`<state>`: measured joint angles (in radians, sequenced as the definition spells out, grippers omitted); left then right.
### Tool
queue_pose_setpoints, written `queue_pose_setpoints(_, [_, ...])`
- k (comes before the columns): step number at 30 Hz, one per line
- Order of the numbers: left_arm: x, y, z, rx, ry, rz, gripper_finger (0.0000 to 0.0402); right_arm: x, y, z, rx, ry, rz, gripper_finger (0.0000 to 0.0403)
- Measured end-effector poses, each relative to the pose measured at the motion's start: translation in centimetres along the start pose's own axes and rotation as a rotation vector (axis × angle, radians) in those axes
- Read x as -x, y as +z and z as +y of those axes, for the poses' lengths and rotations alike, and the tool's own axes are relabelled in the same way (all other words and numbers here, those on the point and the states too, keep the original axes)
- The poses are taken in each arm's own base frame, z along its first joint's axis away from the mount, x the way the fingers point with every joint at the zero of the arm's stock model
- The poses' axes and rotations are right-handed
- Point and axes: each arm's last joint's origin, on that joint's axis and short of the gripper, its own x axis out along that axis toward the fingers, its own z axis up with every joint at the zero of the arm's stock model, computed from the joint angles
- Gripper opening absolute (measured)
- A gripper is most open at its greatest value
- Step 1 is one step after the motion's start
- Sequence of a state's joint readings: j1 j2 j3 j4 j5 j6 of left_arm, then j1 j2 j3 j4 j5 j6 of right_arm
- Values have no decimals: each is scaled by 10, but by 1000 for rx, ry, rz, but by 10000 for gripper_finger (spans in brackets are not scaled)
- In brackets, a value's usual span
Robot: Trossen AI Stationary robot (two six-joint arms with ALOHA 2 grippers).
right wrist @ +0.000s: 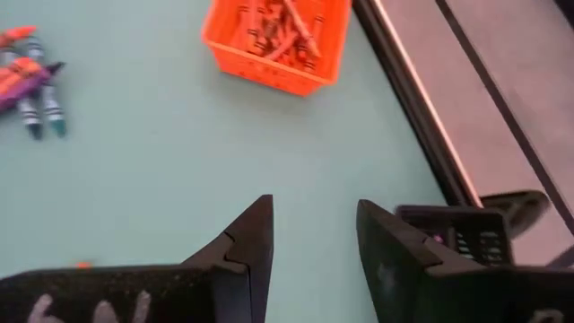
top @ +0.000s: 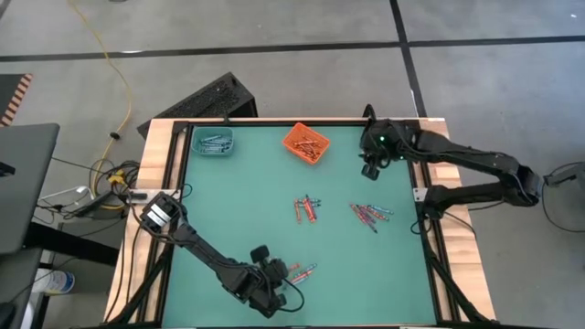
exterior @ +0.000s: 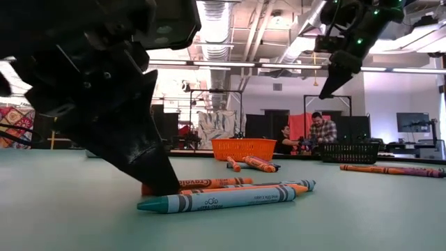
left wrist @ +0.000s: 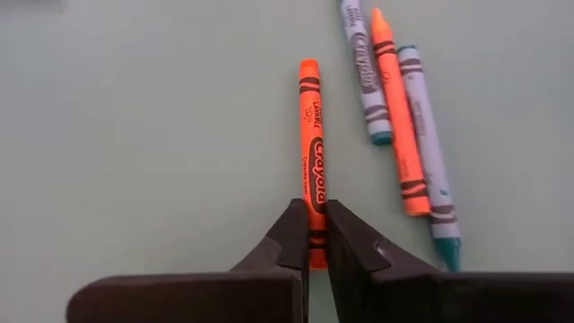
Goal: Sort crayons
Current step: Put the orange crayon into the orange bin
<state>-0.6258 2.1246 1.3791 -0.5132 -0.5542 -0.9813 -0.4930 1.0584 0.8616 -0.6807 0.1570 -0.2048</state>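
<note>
Clamping an orange-red crayon (left wrist: pixel 312 152) with dark label bands near its end, left end effector (left wrist: pixel 312 238) sits down on the green tabletop (top: pixel 238 201), three more crayons (left wrist: pixel 404 126) lying just beside that crayon, while right end effector (right wrist: pixel 314 238) hangs with fingers apart near the orange bin (right wrist: pixel 273 40).

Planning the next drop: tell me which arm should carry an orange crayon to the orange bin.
Left. The left gripper is shut on the orange crayon. The right gripper hangs open and empty, though nearer the orange bin.
</note>
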Motion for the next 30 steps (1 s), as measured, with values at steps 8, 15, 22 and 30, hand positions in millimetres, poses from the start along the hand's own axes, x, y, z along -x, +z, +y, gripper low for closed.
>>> queue_pose_setpoints(8, [-3,3,7,-45,67,-21,5,5,5,27,34,83,-30,153])
queue_pose_setpoints(15, [-5,8,21,-115,167,-17,4,10,6,62,74,219,-74,153])
queue_pose_setpoints(22, [9,26,31,-169,198,-68,4,7,-6,100,108,376,-139,153])
queue_pose_setpoints(30, [38,53,42,-240,226,-189,4,4,-21,142,166,522,-360,153])
